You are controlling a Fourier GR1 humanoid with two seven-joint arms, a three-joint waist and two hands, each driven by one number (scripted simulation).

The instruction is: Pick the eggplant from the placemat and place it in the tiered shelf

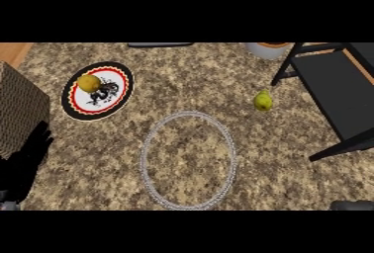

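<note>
The placemat is an oval with a beaded silver rim at the middle of the counter, and nothing lies on it. No eggplant shows anywhere in the head view. The black tiered shelf stands at the right, with its flat dark tier bare. My left hand rests at the left edge, fingers straight and pointing up, holding nothing. Only a dark sliver of my right hand shows at the lower right corner, well below the shelf.
A round patterned plate at the upper left carries a yellow lemon. A yellow-green pear lies just left of the shelf. A wicker box stands at the left edge. A white pot sits at the back.
</note>
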